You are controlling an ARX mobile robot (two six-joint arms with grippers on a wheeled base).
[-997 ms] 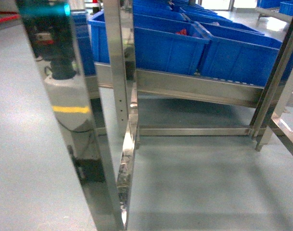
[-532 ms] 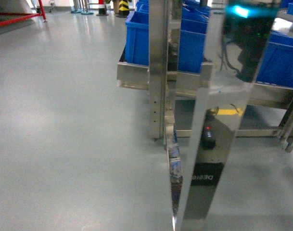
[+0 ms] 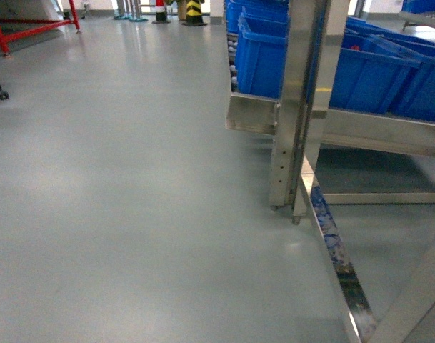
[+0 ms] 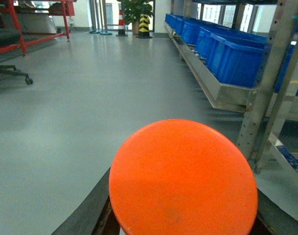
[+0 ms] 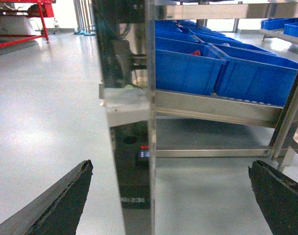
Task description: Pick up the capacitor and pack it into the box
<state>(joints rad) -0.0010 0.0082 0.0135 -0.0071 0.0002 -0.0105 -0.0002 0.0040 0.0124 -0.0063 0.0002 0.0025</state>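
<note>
The head view had swung left compared with a second ago: then a steel upright filled the left of the frame with the bins straight ahead; half a second ago the upright sat mid-frame; now the rack post [image 3: 297, 107] stood right of centre and open grey floor [image 3: 117, 200] took up most of the view. Judgement: the base was turning or driving along the rack, so this was a transit phase, not a pick or a pack.

Blue bins [image 3: 360, 68] sat in a row on the rack's steel shelf [image 3: 388, 132]. The box did not appear in any view; where it was could not be told. A red frame [image 3: 31, 25] and a yellow-black bollard [image 3: 194, 8] stood far off across the floor.

Left arm: held low and roughly level, wrist camera looking down the aisle beside the rack. The capacitor, an orange disc [image 4: 183, 178], filled the lower frame, close to the lens, with dark edges at either side beneath it. Whether the left tool was holding it, and how its jaws were set, could not be told.

Right arm: level, facing a polished steel upright [image 5: 131, 117] close ahead, bins behind it. The right tool [image 5: 173, 200] was spread wide, its two dark fingertips [image 5: 65, 196] at opposite lower corners, nothing between them.

Judgement: no packing was possible until the box came into view.
</note>
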